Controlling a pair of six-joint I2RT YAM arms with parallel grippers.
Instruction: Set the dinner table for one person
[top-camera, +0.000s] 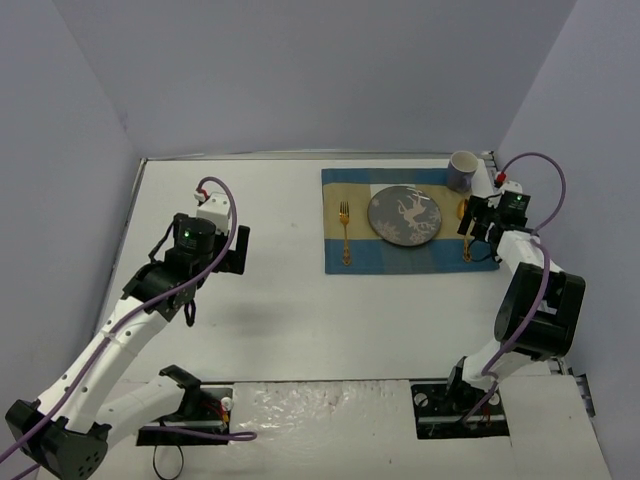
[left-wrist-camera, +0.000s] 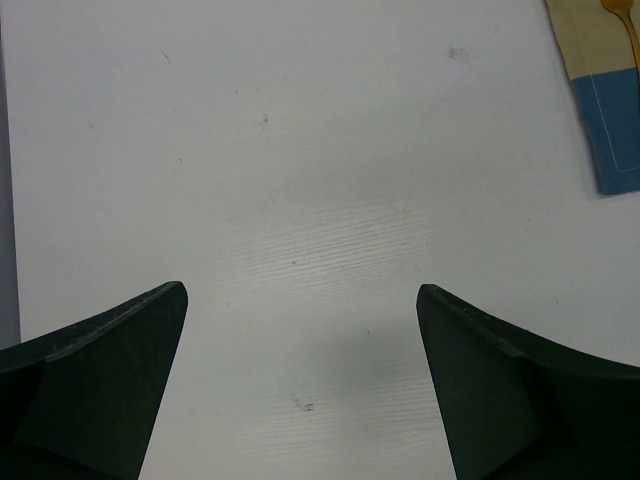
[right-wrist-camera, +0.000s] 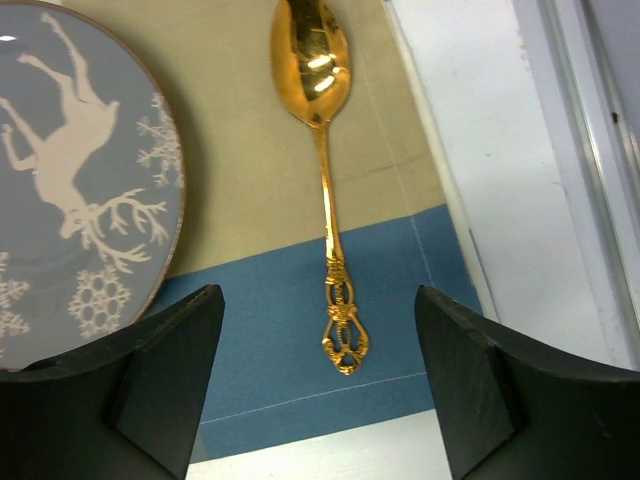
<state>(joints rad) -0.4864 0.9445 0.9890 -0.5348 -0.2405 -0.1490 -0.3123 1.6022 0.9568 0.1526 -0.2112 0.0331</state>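
Two grippers are standing with fingers spread apart, gripping nothing. The left gripper (left-wrist-camera: 302, 290) is hanging over bare tabletop toward 9 o'clock, and the right gripper (right-wrist-camera: 318, 292) is hovering over the handle of a gold spoon (right-wrist-camera: 322, 150).

We are finding the dinner table (top-camera: 300, 310) filling the floor of the top view under both arms. Its far edge is running 9 to 3 o'clock. Its near edge is showing between the arm bases, so we can tell its long axis is running 9 to 3.

A blue-and-tan placemat (top-camera: 400, 258) is lying toward 1 o'clock on it, long axis 9 to 3.

We are reading a white stag and snowflakes on the grey plate (top-camera: 404, 216). The right wrist view is cutting it off at 9 o'clock.

A gold fork (top-camera: 345, 235) is lying at the plate's 9 o'clock. The spoon is lying at its 3 o'clock, bowl toward 12, and from above the right gripper is covering most of it.

A mug (top-camera: 461, 170) is standing at the placemat's 1 o'clock corner, its pattern too small to make out.
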